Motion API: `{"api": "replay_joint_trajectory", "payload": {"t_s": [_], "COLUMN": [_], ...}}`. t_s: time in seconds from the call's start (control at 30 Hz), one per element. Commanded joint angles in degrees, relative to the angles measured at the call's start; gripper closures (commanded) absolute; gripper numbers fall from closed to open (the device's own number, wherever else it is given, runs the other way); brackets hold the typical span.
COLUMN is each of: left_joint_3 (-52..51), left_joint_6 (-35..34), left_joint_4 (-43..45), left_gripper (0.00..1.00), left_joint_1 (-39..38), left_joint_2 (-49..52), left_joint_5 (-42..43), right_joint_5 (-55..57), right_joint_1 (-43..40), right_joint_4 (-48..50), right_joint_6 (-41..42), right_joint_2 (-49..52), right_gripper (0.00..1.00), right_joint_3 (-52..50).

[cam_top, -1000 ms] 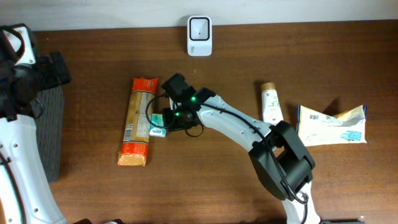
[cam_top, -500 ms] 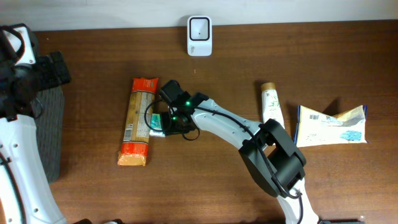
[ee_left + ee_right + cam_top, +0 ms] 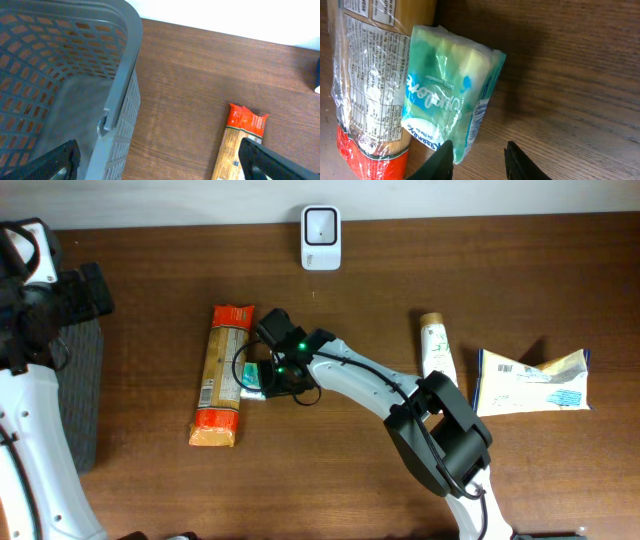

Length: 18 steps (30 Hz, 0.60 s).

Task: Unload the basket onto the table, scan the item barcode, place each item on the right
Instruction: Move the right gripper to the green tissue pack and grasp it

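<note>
Right claw point(image 3: 479, 148) — jaws apart — at tissue pack point(image 3: 451, 95)

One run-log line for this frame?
phase: pre-grasp | right gripper: open, at tissue pack corner | tissue pack: beside pasta pack | left gripper: open, above basket edge | scanner: nothing presented

The tissue pack point(image 3: 451, 102) was a small, soft packet in teal and pale green film, with white script across its face. It lay flat on the table point(image 3: 570, 100), slightly askew, 1 long edge touching the pasta bag point(image 3: 370, 85). The scanner point(image 3: 321, 238), a white rounded box with a dark square window, sat at the table's far edge, well apart from the pack.
</note>
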Motion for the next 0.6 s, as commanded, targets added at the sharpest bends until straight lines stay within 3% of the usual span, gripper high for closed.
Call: {"api": "replay_joint_trajectory", "payload": {"t_s": [0.0, 0.57], "left_joint_3": [0.66, 0.66], "left_joint_6": [0.92, 0.92], "left_joint_4": [0.07, 0.07], "left_gripper": [0.01, 0.01], "left_joint_1": [0.15, 0.15], "left_joint_2": [-0.28, -0.28], "left_joint_5": [-0.22, -0.22], "right_joint_5": [0.87, 0.92], "right_joint_1": [0.48, 1.22], "right_joint_4": [0.17, 0.42], "right_joint_6": [0.35, 0.31], "right_joint_2": [0.74, 0.74], "right_gripper": [0.66, 0.66], "right_joint_3": [-0.31, -0.31]}}
